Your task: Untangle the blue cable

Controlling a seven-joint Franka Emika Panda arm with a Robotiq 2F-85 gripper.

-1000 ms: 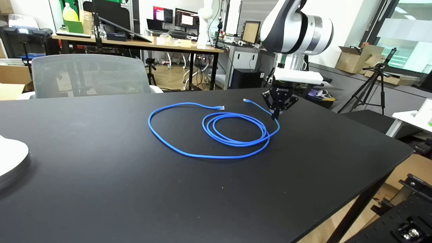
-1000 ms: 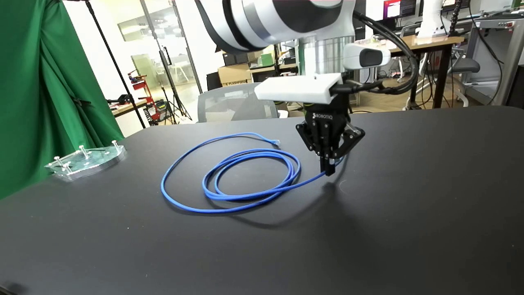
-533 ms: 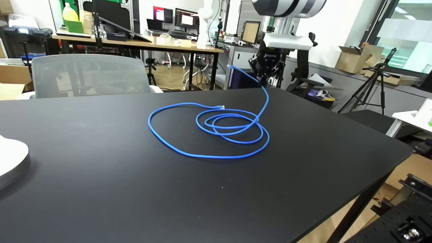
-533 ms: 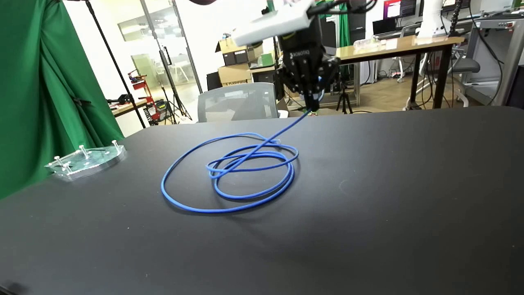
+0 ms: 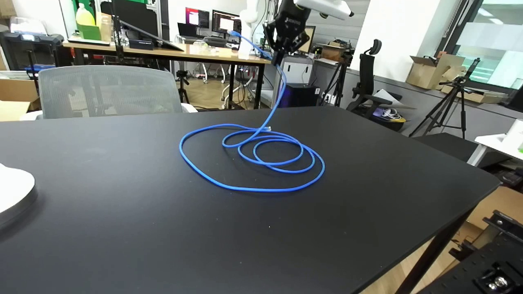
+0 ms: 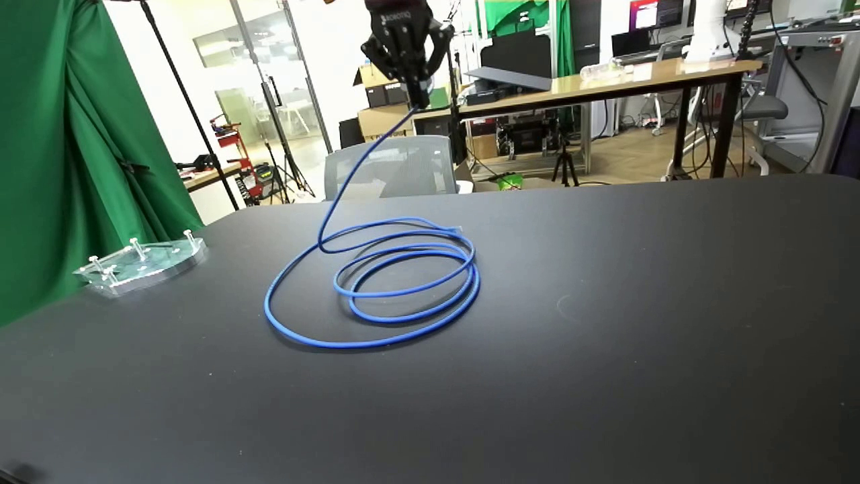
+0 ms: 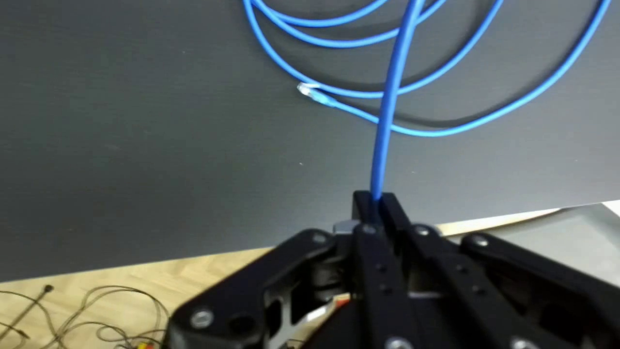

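Blue cable (image 5: 261,190): in an exterior view, lies in overlapping loops on the black table (image 5: 163,237), then climbs to the gripper (image 5: 278,58) in the air and juts past it, up and to the left, with a short end. In an exterior view, hangs in a long curve from the gripper to the upper left of the loops, well apart from a clear plate (image 6: 144,264). In the wrist view, sits pinched between fingertips (image 7: 361,202) parted only by the cord; passes above the loops and ends at a plug (image 7: 312,93) on the table, just beside a loop.
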